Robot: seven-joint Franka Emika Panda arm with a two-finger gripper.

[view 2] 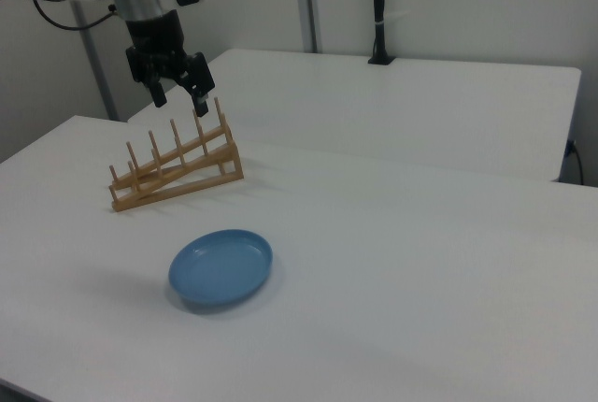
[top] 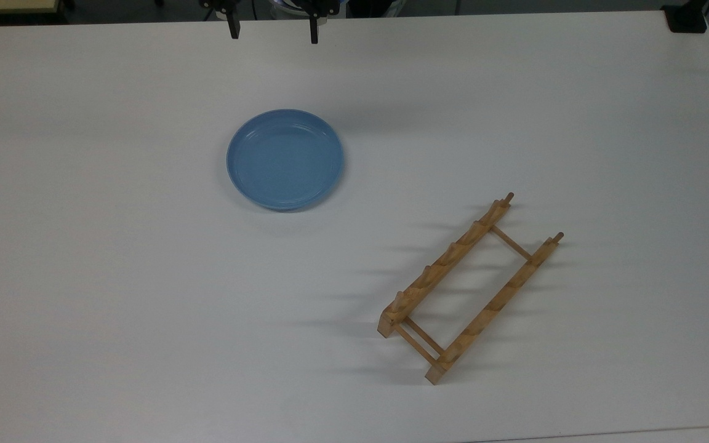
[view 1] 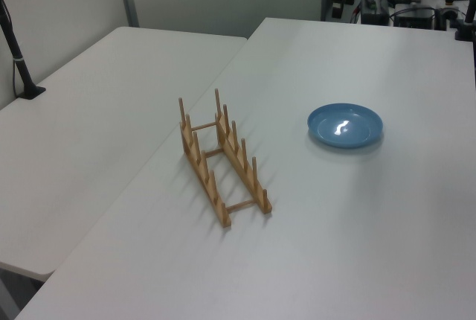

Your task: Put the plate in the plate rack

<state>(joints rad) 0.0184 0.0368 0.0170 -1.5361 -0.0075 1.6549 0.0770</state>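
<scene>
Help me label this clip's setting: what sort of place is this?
Probably a robotics lab or office workspace: plain white tables pushed together, a black camera pole clamped at a table edge, and cables and equipment on the desks behind.

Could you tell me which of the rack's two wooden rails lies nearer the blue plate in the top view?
The top view's left rail of the plate rack: it faces the plate, while the other rail lies beyond it, toward the top view's lower right.
</scene>
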